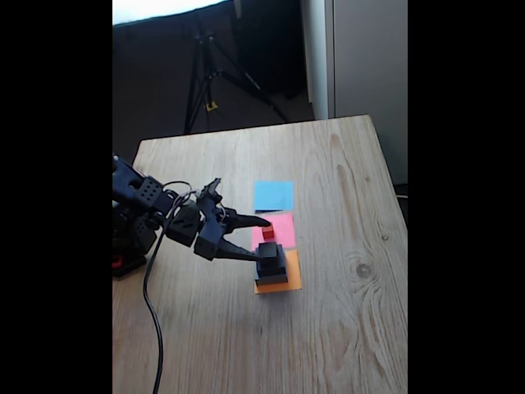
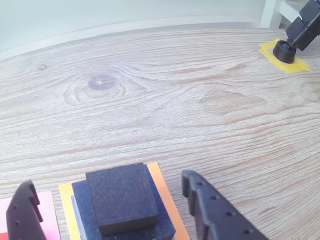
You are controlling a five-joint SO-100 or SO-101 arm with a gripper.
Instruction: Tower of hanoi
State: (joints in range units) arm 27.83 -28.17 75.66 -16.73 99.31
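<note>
Fixed view: gripper (image 1: 264, 239) jaws spread wide, holding nothing, tips either side of the block stack. Stack = small black cube (image 1: 270, 251) on medium black block (image 1: 271, 268) on large flat grey block (image 1: 271, 280), on orange paper (image 1: 289, 283). Tiny red cube (image 1: 267, 234) on pink paper (image 1: 284, 227), approx 12 o'clock of stack. Blue paper (image 1: 273, 195) further at 12.

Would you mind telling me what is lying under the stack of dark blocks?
The stack of dark blocks sits on an orange paper square, whose edge shows around its base. The square's middle is covered, so anything between it and the stack cannot be seen.
</note>
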